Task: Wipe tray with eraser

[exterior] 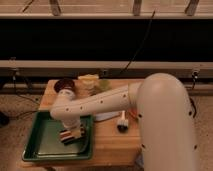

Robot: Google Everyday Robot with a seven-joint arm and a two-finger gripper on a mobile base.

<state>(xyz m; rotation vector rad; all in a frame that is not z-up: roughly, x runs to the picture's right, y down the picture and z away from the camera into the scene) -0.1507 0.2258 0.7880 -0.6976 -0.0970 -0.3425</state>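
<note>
We show the gripper (73, 128) directly over the eraser (70, 136), at the right end of the tray (42, 141), bare floor leftward; its grip we cannot tell.

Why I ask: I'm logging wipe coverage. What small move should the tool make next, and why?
Probably a short sweep leftward in view. The tool sits low over the eraser in the right part of the tray, and most bare green floor lies to its left.
</note>
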